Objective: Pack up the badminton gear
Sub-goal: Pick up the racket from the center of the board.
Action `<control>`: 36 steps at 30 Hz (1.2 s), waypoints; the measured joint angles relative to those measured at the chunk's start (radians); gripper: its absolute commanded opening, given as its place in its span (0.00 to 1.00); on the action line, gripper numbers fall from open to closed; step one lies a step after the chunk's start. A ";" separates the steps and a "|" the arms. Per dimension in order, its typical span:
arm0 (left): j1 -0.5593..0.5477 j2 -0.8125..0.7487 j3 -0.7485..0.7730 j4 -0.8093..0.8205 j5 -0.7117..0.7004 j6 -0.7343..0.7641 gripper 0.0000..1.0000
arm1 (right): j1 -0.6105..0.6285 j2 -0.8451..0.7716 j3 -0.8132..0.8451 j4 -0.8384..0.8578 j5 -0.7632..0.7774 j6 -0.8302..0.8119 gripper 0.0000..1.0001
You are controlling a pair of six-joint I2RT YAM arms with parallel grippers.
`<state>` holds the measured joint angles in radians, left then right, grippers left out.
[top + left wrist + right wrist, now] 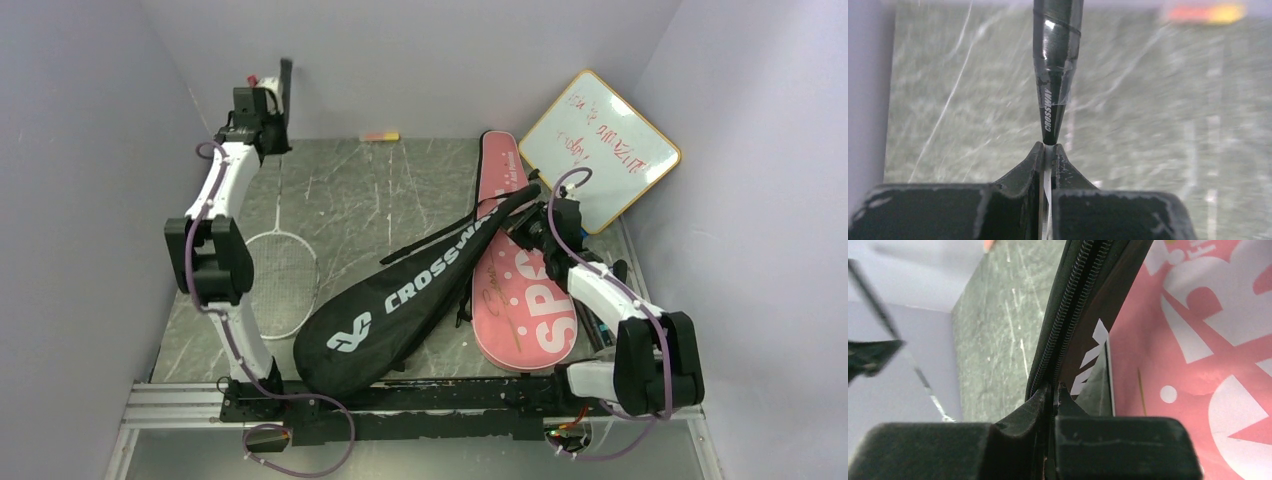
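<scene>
My left gripper (272,128) (1048,150) is shut on the thin shaft of the white-framed racket (281,280), just below its black "CROSSWAY" handle cone (1054,75). The racket head rests on the table at the left and the handle (287,85) points up at the back wall. The black "CROSSWAY" racket cover (400,300) lies diagonally across the middle, overlapping the pink "SPORT" racket cover (525,315) (1208,340). My right gripper (525,228) (1054,390) is shut on the black cover's zipper edge (1063,325) near its narrow end. No shuttlecocks, tube or pink racket are in view.
The wood-framed whiteboard (600,150) leans in the back right corner. A small pink-yellow marker (380,136) (1205,12) lies at the back wall. A dark item (603,328) lies between the pink cover and my right arm. Walls close in on three sides.
</scene>
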<state>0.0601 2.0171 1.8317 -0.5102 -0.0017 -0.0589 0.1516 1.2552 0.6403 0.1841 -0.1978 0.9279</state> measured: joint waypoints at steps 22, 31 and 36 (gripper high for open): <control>-0.588 -0.444 -0.287 0.363 0.311 -0.088 0.05 | 0.071 -0.182 0.029 -0.023 0.090 -0.074 0.64; -0.652 -0.644 -0.574 0.555 0.390 -0.114 0.05 | 0.394 -0.199 0.034 0.196 -0.081 -0.253 0.56; -0.648 -0.719 -0.654 0.626 0.397 -0.142 0.05 | 0.497 -0.138 0.031 0.337 -0.076 -0.271 0.55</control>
<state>-0.5877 1.2984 1.1778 0.1162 0.3950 -0.2012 0.6483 1.1168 0.6716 0.5213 -0.2741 0.6571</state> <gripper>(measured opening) 0.078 0.558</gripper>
